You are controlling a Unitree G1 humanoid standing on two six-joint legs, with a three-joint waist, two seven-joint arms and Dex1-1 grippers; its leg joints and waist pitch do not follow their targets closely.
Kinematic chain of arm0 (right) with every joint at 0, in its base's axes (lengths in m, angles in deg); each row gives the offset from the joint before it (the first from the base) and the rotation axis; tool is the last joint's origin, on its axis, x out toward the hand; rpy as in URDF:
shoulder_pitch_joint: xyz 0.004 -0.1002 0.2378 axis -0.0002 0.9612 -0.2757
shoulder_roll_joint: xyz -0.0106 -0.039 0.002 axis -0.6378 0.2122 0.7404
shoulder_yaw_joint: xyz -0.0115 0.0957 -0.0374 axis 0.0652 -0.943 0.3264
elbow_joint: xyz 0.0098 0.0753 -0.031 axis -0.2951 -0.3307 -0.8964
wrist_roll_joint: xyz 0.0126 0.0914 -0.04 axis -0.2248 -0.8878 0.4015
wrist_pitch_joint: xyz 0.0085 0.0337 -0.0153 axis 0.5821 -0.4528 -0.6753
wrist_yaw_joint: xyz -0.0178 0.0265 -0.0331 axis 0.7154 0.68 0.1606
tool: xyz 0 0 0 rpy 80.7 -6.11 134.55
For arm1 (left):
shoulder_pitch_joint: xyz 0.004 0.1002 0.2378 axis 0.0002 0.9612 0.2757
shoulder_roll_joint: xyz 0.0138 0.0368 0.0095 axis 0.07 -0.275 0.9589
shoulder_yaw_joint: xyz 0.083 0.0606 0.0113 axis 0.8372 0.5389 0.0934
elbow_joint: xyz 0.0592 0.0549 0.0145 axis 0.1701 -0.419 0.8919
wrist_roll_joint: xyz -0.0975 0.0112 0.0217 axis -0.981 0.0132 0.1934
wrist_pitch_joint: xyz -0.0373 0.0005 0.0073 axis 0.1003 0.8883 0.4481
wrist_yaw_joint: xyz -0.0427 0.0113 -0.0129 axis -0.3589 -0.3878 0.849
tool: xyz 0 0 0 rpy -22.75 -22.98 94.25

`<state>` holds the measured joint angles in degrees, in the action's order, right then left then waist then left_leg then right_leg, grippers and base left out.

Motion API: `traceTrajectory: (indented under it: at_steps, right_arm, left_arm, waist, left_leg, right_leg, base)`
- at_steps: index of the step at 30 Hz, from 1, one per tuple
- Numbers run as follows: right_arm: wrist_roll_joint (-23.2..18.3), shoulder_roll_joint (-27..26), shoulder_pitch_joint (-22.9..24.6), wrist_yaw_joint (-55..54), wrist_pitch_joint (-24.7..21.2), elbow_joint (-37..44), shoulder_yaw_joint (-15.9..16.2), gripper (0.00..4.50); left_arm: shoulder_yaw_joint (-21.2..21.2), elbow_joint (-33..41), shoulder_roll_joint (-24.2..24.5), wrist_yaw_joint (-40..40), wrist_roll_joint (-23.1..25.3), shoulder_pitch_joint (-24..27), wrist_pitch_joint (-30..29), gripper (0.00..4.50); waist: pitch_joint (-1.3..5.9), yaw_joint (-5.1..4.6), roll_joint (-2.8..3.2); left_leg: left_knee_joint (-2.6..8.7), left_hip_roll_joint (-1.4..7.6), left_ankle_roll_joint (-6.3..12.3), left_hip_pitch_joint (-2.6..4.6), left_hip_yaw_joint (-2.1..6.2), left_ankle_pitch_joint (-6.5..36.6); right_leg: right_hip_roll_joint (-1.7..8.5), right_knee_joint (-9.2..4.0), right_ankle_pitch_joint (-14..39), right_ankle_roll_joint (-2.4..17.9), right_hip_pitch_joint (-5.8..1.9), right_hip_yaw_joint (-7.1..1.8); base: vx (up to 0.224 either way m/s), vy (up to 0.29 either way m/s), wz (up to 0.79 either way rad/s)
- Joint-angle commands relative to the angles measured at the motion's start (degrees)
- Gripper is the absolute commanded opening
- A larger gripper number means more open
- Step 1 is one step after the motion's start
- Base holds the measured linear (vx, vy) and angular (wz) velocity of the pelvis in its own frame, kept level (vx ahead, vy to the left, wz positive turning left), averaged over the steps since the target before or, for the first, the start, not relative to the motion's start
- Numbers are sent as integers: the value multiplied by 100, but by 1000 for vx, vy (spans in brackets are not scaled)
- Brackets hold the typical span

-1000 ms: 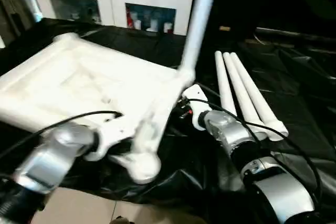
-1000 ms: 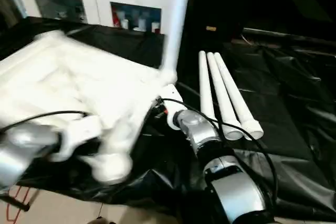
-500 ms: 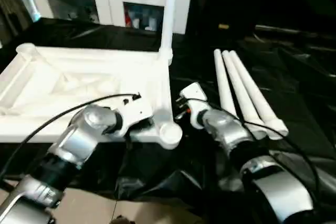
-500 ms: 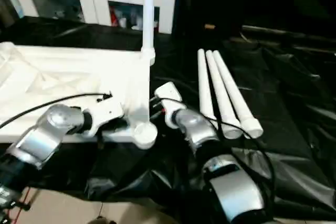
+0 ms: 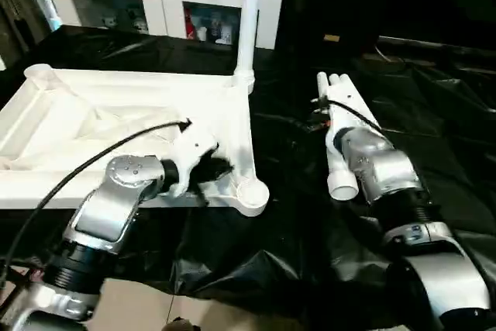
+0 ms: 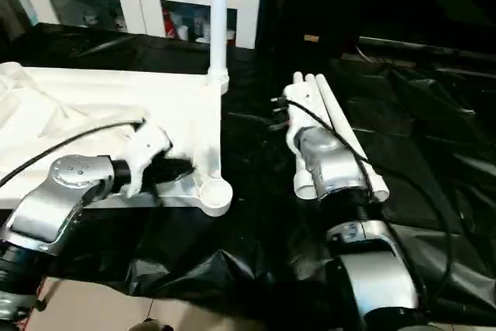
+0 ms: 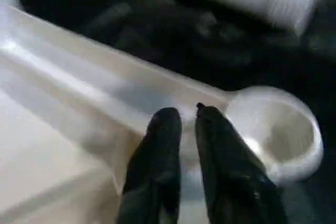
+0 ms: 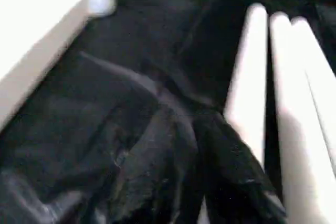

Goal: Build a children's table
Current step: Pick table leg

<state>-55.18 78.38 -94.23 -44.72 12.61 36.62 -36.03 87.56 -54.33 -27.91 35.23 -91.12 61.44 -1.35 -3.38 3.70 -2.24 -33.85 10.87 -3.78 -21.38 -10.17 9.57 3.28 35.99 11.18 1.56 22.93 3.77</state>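
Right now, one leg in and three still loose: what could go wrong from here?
1. The right pincer hovers over three loose legs lying tight side by side; a grab could take the wrong one or roll the neighbours.
2. The left pincer hovers over the tabletop rim beside the empty corner socket, possibly blocking insertion.
3. The fitted leg stands tall; shoving the top may lever it.

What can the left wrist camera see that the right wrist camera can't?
Left wrist view: the left gripper, its two black fingers slightly apart, above the table top, beside a round empty leg hole at its corner. Right wrist view: three white legs lying side by side, somewhat blurred. Both: the white table top and the black sheet under it. The left wrist view also has a blurry white shape far off, maybe those legs.
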Motion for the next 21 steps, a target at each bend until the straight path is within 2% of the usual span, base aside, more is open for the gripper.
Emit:
traceTrajectory:
  at_steps: [1, 3, 5, 6, 9, 10, 12, 17, 19, 21]
  right_arm:
    - [-7, 99, -68, -180, -329, 255, -223, 101]
    - [-77, 82, -19, -243, -585, 494, -354, 122]
    - [-85, 97, 55, -276, -697, 710, -366, 139]
    - [-160, 72, 136, -282, -721, 877, -387, 149]
    - [-354, -70, 269, -333, -770, 1172, -504, 170]
    - [-451, -164, 336, -335, -951, 1386, -550, 188]
    - [-389, -229, 382, -490, -1014, 1512, -589, 199]
    - [-374, -321, 454, -725, -1154, 1795, -663, 232]
    - [-359, -293, 456, -721, -1271, 1834, -618, 256]
    - [-359, -242, 447, -636, -1408, 1811, -545, 271]
  left_arm:
    - [-137, 124, -50, 200, -75, -55, -158, 104]
    - [-220, 190, -156, 354, -128, -76, -265, 127]
    - [-300, 259, -296, 572, -180, -69, -181, 143]
    - [-423, 291, -437, 859, -191, -41, -118, 154]
    - [-523, 221, -565, 1332, 18, -34, -313, 176]
    - [-558, 239, -618, 1446, 70, 8, -460, 194]
    - [-645, 268, -697, 1520, 1, 38, -502, 206]
    - [-572, 287, -654, 1621, 0, 69, -546, 239]
    - [-449, 321, -584, 1572, 29, 71, -628, 261]
    - [-331, 413, -510, 1418, 28, 105, -594, 278]
  waist:
    - [393, 37, 54]
    - [390, 32, 17]
    - [388, 45, 20]
    - [389, 40, -13]
    - [375, 33, -9]
    - [383, 27, -4]
    - [379, 23, 3]
    - [381, 34, 18]
    - [383, 51, -7]
    - [382, 64, -1]
  left_leg:
    - [386, 199, -237, 97, 75, 1132]
    - [386, 192, -205, 95, 66, 1085]
    - [386, 195, -190, 85, 72, 1014]
    - [381, 195, -170, 80, 65, 999]
    - [381, 199, -137, 74, 63, 1037]
    - [382, 194, -127, 88, 65, 1054]
    - [386, 198, -136, 90, 69, 1031]
    - [391, 192, -212, 100, 75, 1052]
    - [392, 189, -213, 96, 72, 1021]
    - [394, 190, -212, 98, 74, 1013]
  right_leg:
    - [439, -416, 804, 932, -301, -317]
    - [426, -419, 816, 867, -294, -315]
    - [434, -415, 788, 828, -302, -313]
    - [436, -424, 775, 813, -298, -312]
    - [438, -441, 862, 741, -289, -319]
    - [435, -449, 970, 699, -288, -313]
    - [432, -456, 1006, 680, -272, -312]
    - [422, -453, 992, 627, -259, -313]
    - [426, -449, 956, 600, -262, -313]
    - [428, -444, 963, 584, -258, -315]
  base:
    - [0, 0, 0]
    - [0, 0, 0]
    - [0, 0, 0]
    - [0, 0, 0]
    - [0, 0, 0]
    - [0, 0, 0]
    - [0, 0, 0]
    - [0, 0, 0]
    - [0, 0, 0]
    - [0, 0, 0]
